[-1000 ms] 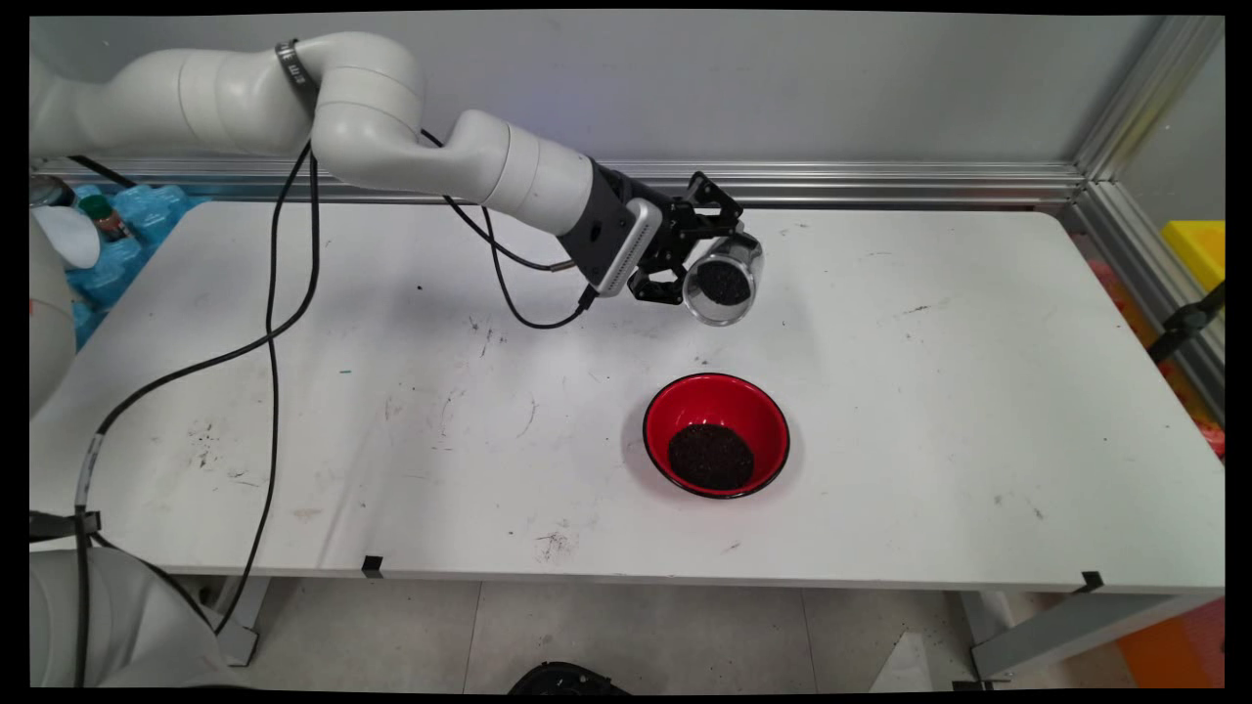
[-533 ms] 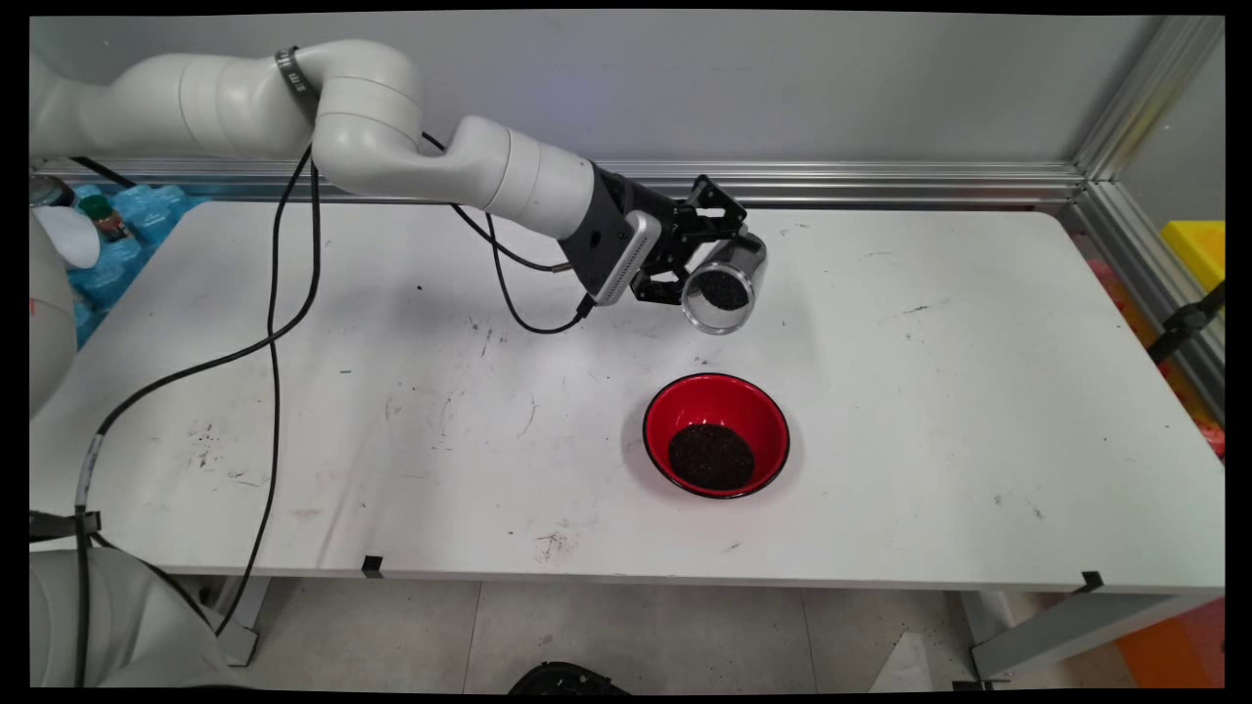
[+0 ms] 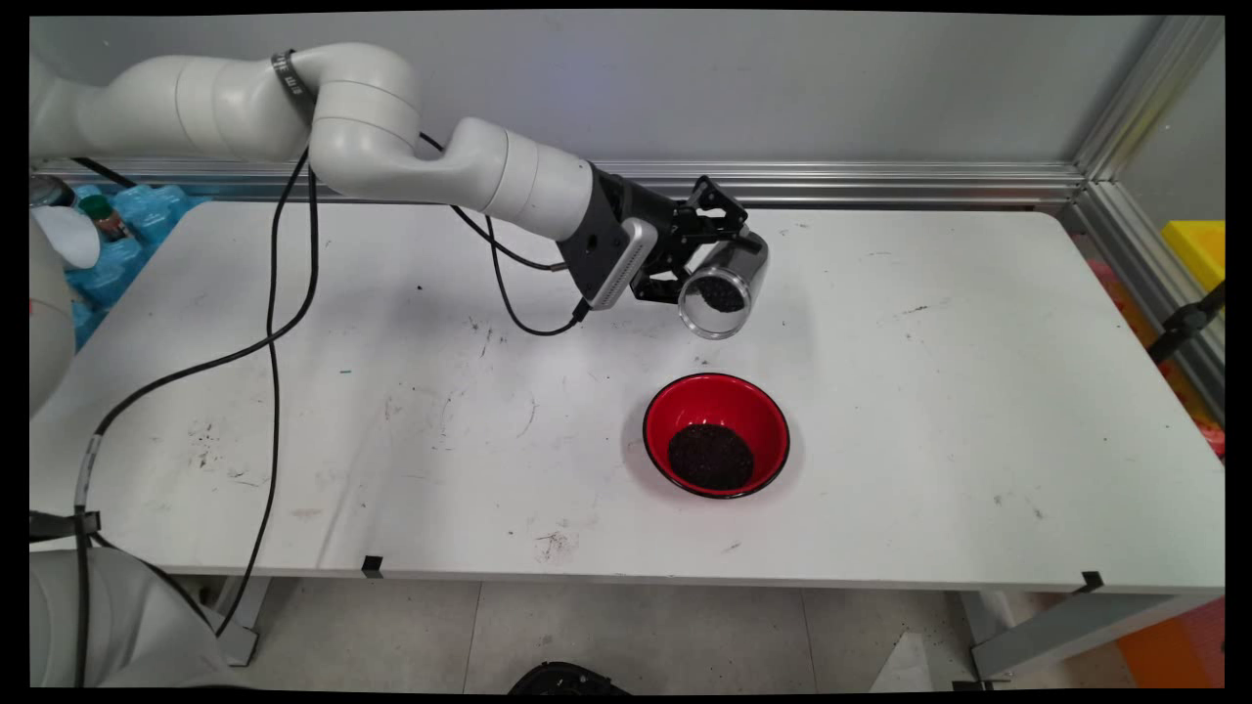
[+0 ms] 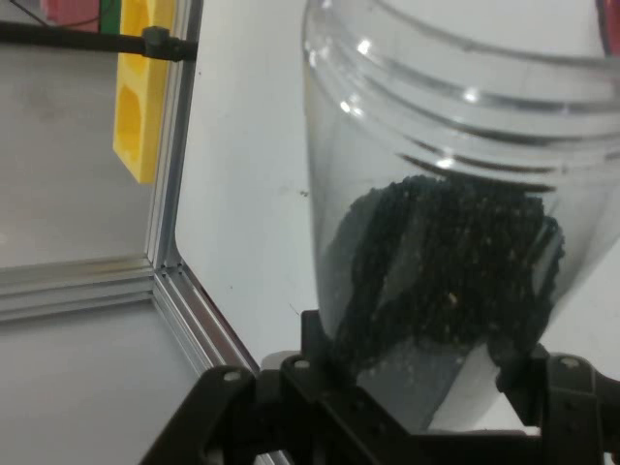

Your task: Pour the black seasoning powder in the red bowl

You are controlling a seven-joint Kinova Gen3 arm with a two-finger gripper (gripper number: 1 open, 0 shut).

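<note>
One clear jar (image 3: 725, 284), one red bowl (image 3: 716, 433), one tool (image 3: 706, 256), one white bench (image 3: 929, 391). The jar is a see-through plastic cylinder with a threaded neck and no lid on it, tipped so its open mouth faces partly up, toward the near side of the bench; a clump of dark grains (image 3: 721, 292) sits inside it near the base. In the hand view the jar (image 4: 465, 184) fills most of the frame, the dark grains (image 4: 446, 271) piled against its lower wall, with the black fingers (image 4: 325, 339) pressed on either side of its base end. The tool is clamped around the jar, holding it in the air above the far-middle part of the bench, not touching the surface. The red bowl has a black outer rim and stands upright on the bench, nearer the camera than the jar and apart from it; a round heap of the same dark grains (image 3: 711, 457) lies in its bottom. Nothing stands between jar and bowl. Black cables (image 3: 274, 323) hang from the white arm (image 3: 391, 147) on the left and loop over the bench. Aluminium rail (image 3: 880, 181) runs along the far edge, a yellow block (image 3: 1195, 249) beyond the right corner, blue packets (image 3: 127, 235) at far left. The bench top is scuffed with dark specks
</note>
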